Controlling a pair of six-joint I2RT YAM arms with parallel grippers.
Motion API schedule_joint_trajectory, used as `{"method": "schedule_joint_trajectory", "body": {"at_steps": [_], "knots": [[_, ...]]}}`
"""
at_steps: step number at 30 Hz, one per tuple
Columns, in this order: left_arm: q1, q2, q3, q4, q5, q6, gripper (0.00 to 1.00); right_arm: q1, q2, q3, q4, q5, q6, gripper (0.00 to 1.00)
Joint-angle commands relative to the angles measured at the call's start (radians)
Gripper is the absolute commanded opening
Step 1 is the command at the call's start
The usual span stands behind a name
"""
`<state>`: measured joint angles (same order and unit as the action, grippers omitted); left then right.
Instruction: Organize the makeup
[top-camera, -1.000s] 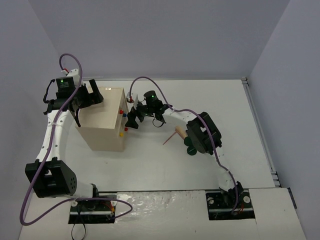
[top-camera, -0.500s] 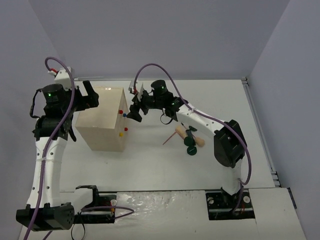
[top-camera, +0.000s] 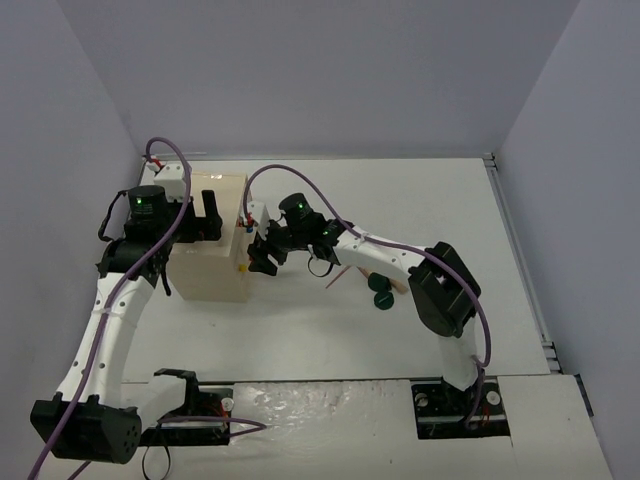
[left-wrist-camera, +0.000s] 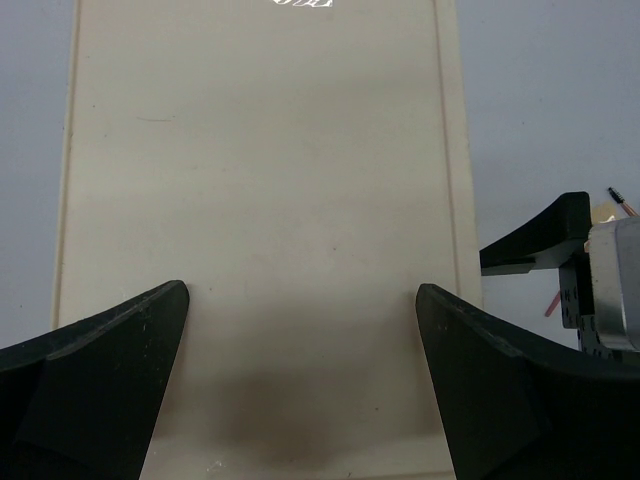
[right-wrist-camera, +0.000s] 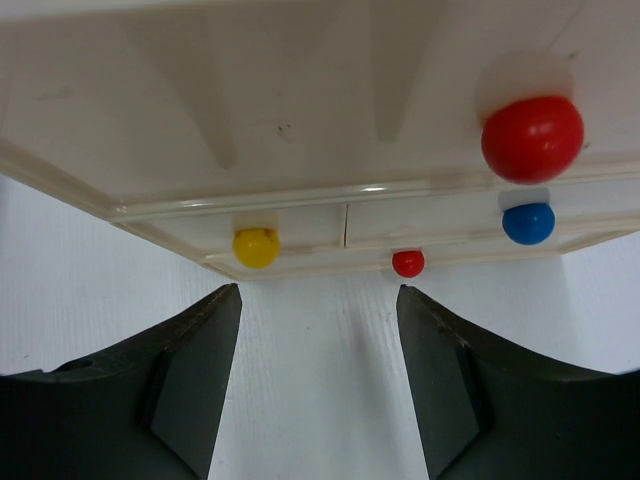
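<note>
At the left of the top view, the left arm (top-camera: 110, 310) arches from its base over the cream box (top-camera: 215, 270), which stands on the white worktop (top-camera: 300, 330) left of centre. The left jaws hang above the box's top and are released. In the left wrist view the two dark fingers (left-wrist-camera: 100, 390) stand wide apart at the lower corners, with only the plain box top showing between them. Whether they touch that top cannot be told.

Just right of the box, the right jaws face its front, close to the coloured knobs. They too are released and grasp nothing: the right wrist view shows both fingers (right-wrist-camera: 150, 400) apart at the bottom edge, with bare worktop between them. Above them in that view, from left to right, sit a yellow knob (right-wrist-camera: 256, 247), a small red knob (right-wrist-camera: 407, 263), a blue knob (right-wrist-camera: 527, 223) and a large red knob (right-wrist-camera: 532, 138).

Further right in the top view, the makeup lies on the worktop right of centre, apart from the box. A thin reddish-pink pencil (top-camera: 334, 280) lies partly under the right arm (top-camera: 385, 255). Right of it are two dark green round compacts (top-camera: 383, 300), close together and just beside the arm's dark elbow.
</note>
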<state>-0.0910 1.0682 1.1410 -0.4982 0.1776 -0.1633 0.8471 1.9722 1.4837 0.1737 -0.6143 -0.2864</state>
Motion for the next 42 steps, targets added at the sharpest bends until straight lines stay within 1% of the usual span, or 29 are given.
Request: {"method": "schedule_joint_trajectory", "body": {"at_steps": [1, 9, 20, 25, 27, 28, 29, 32, 35, 36, 38, 42], "knots": [[0.0, 0.002, 0.007, 0.078, -0.009, 0.009, 0.97, 0.016, 0.011, 0.039, 0.074, 0.011, 0.009, 0.6], [0.006, 0.002, -0.009, 0.086, -0.016, -0.005, 0.97, 0.046, 0.049, 0.071, 0.083, 0.001, 0.013, 0.58], [0.013, 0.004, -0.013, 0.087, -0.007, -0.018, 0.97, 0.062, 0.037, 0.085, 0.096, -0.007, 0.004, 0.56], [0.013, 0.006, -0.014, 0.084, -0.004, -0.019, 0.97, 0.067, 0.042, 0.096, 0.096, -0.004, 0.0, 0.45], [0.013, 0.007, -0.014, 0.084, -0.003, -0.021, 0.97, 0.067, 0.046, 0.099, 0.096, -0.004, -0.006, 0.37], [0.013, 0.006, -0.014, 0.084, -0.003, -0.021, 0.97, 0.068, 0.046, 0.099, 0.096, -0.004, -0.007, 0.36], [0.013, 0.006, -0.014, 0.084, -0.002, -0.021, 0.97, 0.069, 0.046, 0.099, 0.096, -0.001, -0.008, 0.32], [0.013, 0.007, -0.016, 0.083, 0.0, -0.021, 0.97, 0.067, 0.044, 0.094, 0.095, 0.012, -0.015, 0.14], [0.014, 0.011, -0.015, 0.08, -0.002, -0.02, 0.97, 0.066, 0.036, 0.084, 0.087, 0.021, -0.022, 0.03], [0.014, 0.012, -0.015, 0.079, -0.005, -0.019, 0.97, 0.065, 0.031, 0.077, 0.085, 0.025, -0.024, 0.01], [0.014, 0.013, -0.017, 0.079, -0.008, -0.019, 0.97, 0.063, 0.019, 0.06, 0.081, 0.032, -0.028, 0.0], [0.015, 0.023, -0.016, 0.074, -0.024, -0.019, 0.97, 0.043, -0.037, 0.012, 0.075, 0.036, -0.031, 0.0]]}}
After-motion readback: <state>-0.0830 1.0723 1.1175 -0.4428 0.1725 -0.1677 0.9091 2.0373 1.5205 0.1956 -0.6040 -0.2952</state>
